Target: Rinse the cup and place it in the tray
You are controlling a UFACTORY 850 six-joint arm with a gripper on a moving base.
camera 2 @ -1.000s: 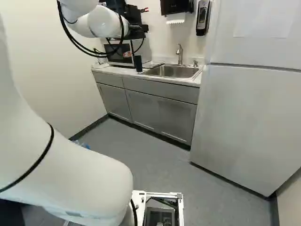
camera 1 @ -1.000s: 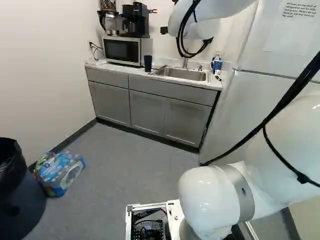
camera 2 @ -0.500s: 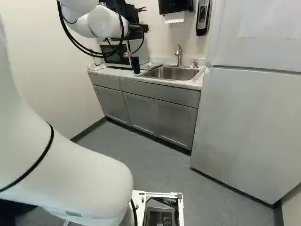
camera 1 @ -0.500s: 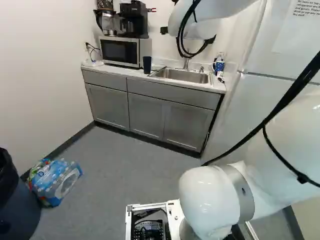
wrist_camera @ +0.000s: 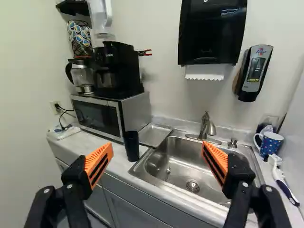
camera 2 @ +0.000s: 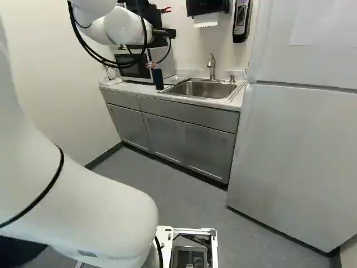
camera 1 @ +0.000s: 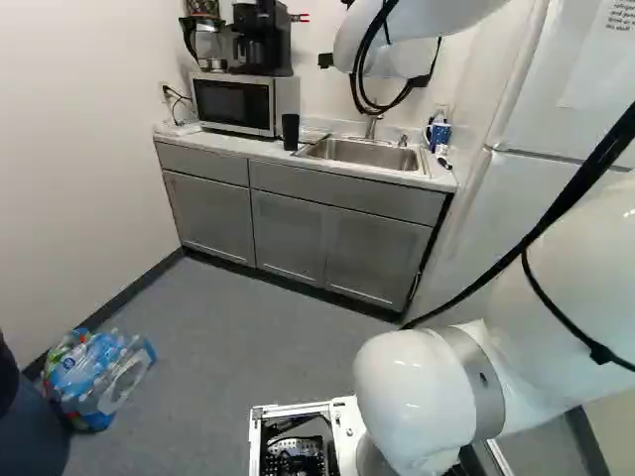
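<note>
One white refrigerator (camera 2: 301, 156) fills the right of my right base view. Next in bulk are the gray cabinets (camera 1: 288, 233) under a pale tabletop (wrist_camera: 90, 142), then my white arm (camera 1: 417, 397), reaching up and forward from the joint at the foot of both base views. A plastic-wrapped pack of bottles (camera 1: 94, 372) sits on the floor at the left of the left base view. On the tabletop I have a microwave (wrist_camera: 97, 116) with a black coffee maker (wrist_camera: 116, 69) on top of it, and a steel sink (wrist_camera: 190, 161) set in beside them. A black towel dispenser (wrist_camera: 211, 33) is on the wall above the sink.

My end effector (camera 2: 151, 63) is spread wide, its two orange-padded fingers well apart, with hold of nothing. The wrist view looks out over the sink from between them. A shallow metal tray (wrist_camera: 154, 135) lies between microwave and sink, right by the sink's rim. The dark cup (wrist_camera: 131, 145) stands upright on the tabletop, by the microwave's near corner and near the tray, ahead of my fingers. Past the sink's other end are a blue spotted mug (wrist_camera: 271, 143) and, smallest, a brush (wrist_camera: 284, 184).
</note>
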